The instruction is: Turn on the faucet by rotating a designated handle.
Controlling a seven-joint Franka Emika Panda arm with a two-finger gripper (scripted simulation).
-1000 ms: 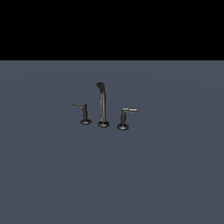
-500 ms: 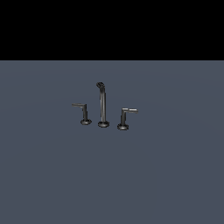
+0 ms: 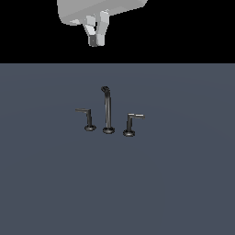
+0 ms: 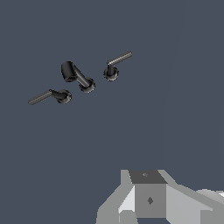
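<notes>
The faucet stands on the grey surface: a tall thin spout point(image 3: 108, 112) with a curved tip, between two short L-shaped handles. The handle point(image 3: 132, 124) with the paler silvery lever is on the exterior view's right; the wrist view shows it too point(image 4: 114, 64). The twin handle point(image 3: 87, 118) with the darker lever is on the exterior view's left. My gripper point(image 3: 96, 41) hangs high above and behind the faucet, well apart from it, its fingers together and holding nothing. The wrist view shows the gripper point(image 4: 148, 192) with the faucet far below it.
The flat dark grey surface point(image 3: 183, 183) spreads all around the faucet. Nothing else stands on it. A black background fills the top of the exterior view behind my gripper.
My gripper has come into the exterior view at the top; it was out of view before. The faucet and both handles have not moved.
</notes>
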